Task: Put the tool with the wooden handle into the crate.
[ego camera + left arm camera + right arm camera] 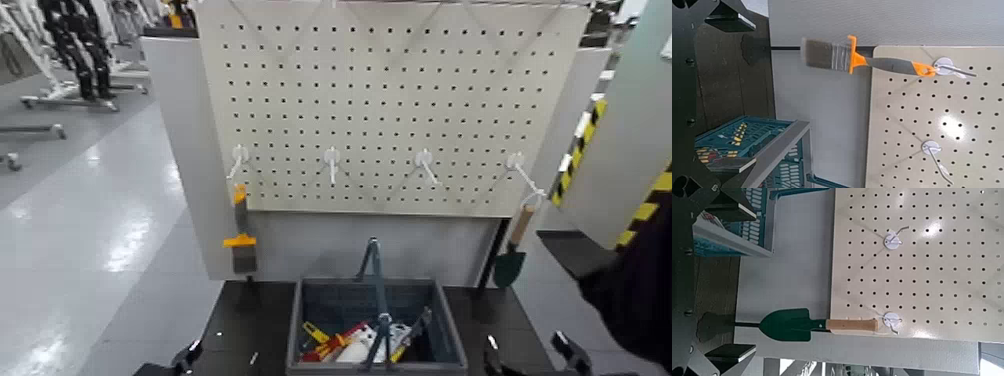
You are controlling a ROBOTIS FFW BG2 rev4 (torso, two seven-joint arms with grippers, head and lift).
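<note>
Wooden-handled trowel (510, 268): hung blade down from the rightmost hook (516, 160) of the pegboard (380, 100), by a loop at the handle's end, presumably for ready lifting off, with the wooden grip clear for grasping. Outside the crate (297, 335), on the right arm's side, so best suited to that arm. Brush-like tool, orange and dark (243, 258): hung likewise from the leftmost hook, not called for. Crate: set low before the board, between both hanging tools, likely to serve either arm; already stocked with mixed tools (350, 345). Thin loop handle (374, 270): standing up over the crate, perhaps to be skirted on the way in. Right gripper (738, 277): low, to the right of the crate; jaws spread wide, grasping nothing, touching nothing; well placed, by judgement, for a reach up to the wooden grip. Left gripper (733, 92): low, to the left of the crate; jaws likewise apart, empty, touching nothing; apparently waiting, with no evident part in this transfer.
</note>
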